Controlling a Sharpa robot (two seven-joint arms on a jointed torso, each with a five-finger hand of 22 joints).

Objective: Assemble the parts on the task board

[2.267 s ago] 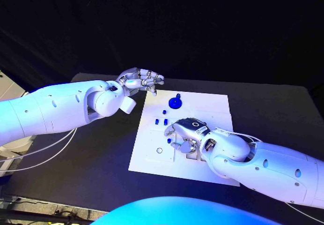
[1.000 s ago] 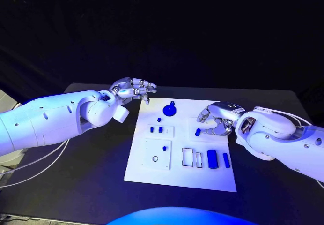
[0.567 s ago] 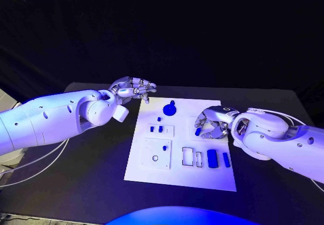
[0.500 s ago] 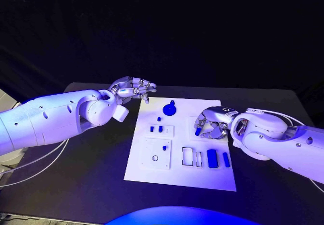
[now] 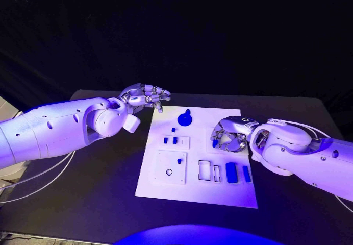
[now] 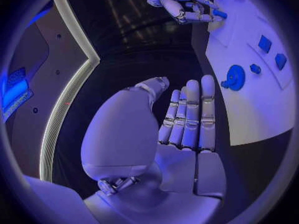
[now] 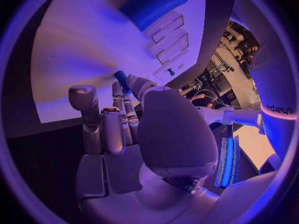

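Head view: one white task board (image 5: 168, 186) lies mid-table, with two hands over its far half. The blue parts I can count on it: one round disc piece (image 5: 184, 120) at 12 o'clock, two small pegs (image 5: 170, 140) at 10 o'clock, two tiny studs on the left, one above and one below the pegs, and two long bars (image 5: 237, 173) at 4 o'clock. One more short blue part (image 5: 216, 143) sits pinched between the right hand's (image 5: 229, 137) fingertips at 2 o'clock of the board, just above its surface; the right wrist view shows the same pinch. The left hand (image 5: 147, 95) hovers off the board's 11 o'clock corner, fingers curled inward, holding nothing. Against 2.3 s ago, the right hand has left the board's left-hand square plate and now carries that part farther right; the left hand stays put.
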